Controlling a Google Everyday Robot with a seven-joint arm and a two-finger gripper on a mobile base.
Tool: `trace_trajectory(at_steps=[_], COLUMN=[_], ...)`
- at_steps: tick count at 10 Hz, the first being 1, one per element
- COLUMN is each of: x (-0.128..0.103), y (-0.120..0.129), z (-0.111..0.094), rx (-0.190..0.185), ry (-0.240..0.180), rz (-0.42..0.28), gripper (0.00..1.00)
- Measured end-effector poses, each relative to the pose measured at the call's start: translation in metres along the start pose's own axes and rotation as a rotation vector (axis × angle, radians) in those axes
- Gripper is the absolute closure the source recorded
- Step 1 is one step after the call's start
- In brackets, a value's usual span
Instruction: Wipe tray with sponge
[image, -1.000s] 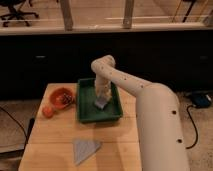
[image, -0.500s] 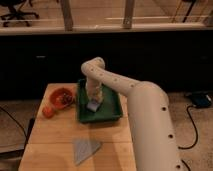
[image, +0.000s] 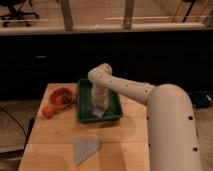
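Observation:
The dark green tray lies on the wooden table, a little left of centre. My white arm reaches in from the lower right and bends down into it. My gripper points down over the tray's near half. Right under it sits the pale grey-blue sponge, pressed against the tray floor near the front wall. The gripper's body hides the top of the sponge.
A round orange bowl stands just left of the tray, with a small orange ball in front of it. A flat grey triangular cloth lies near the table's front edge. Dark cabinets run behind the table.
The gripper and sponge swept left across the tray, then came back toward its middle and front. The tray, bowl and cloth have stayed in place.

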Motion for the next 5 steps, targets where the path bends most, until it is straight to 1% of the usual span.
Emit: trace_trajectory(at_steps=[2, 3, 4, 5], x=[0.026, 0.034, 0.034, 0.026], y=[-0.007, -0.021, -0.027, -0.044], z=[-0.003, -0.003, -0.002, 0.001], rx=[0.01, 0.01, 0.012, 0.012], ry=[0.009, 0.006, 0.005, -0.002], rz=[0.022, 0.014, 0.007, -0.015], gripper=[1.0, 1.0, 1.0, 1.0])
